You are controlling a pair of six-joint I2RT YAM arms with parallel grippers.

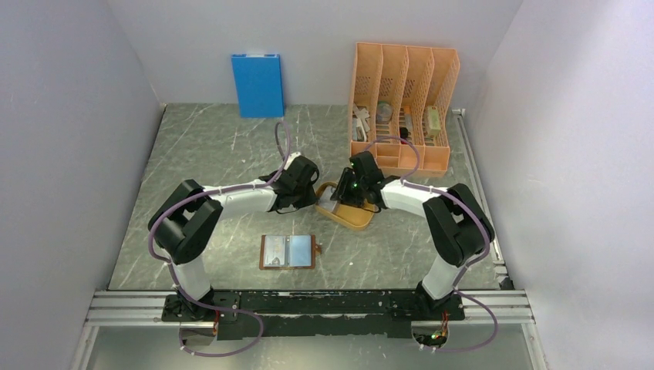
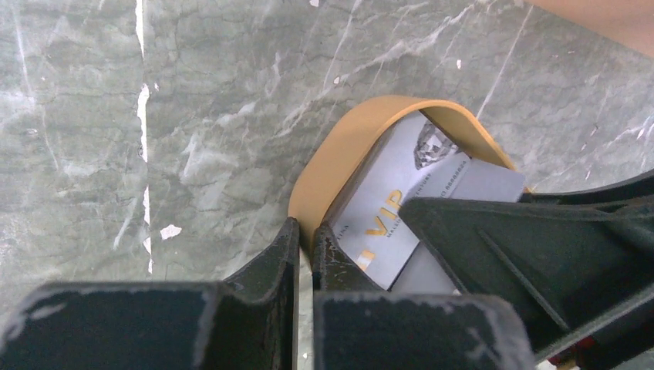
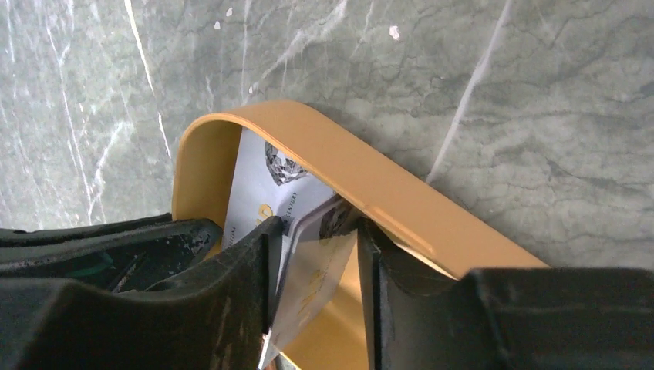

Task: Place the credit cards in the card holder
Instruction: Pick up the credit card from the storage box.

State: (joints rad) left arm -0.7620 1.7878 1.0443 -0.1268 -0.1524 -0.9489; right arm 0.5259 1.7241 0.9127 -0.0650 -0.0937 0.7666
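The credit cards (image 2: 385, 204) lie in the orange oval tray (image 3: 385, 185) at mid-table. One pale card (image 3: 312, 285) is tilted up between the fingers of the right gripper (image 3: 316, 231), whose jaws stand roughly half apart with the card reaching from pad to pad; whether they clamp it cannot be told. The left gripper (image 2: 305, 235) is pinched tight on the tray's left rim just beside the cards, while the card holder (image 1: 288, 251) lies open on the table (image 1: 200, 154), nearer and leftward, well apart from both.
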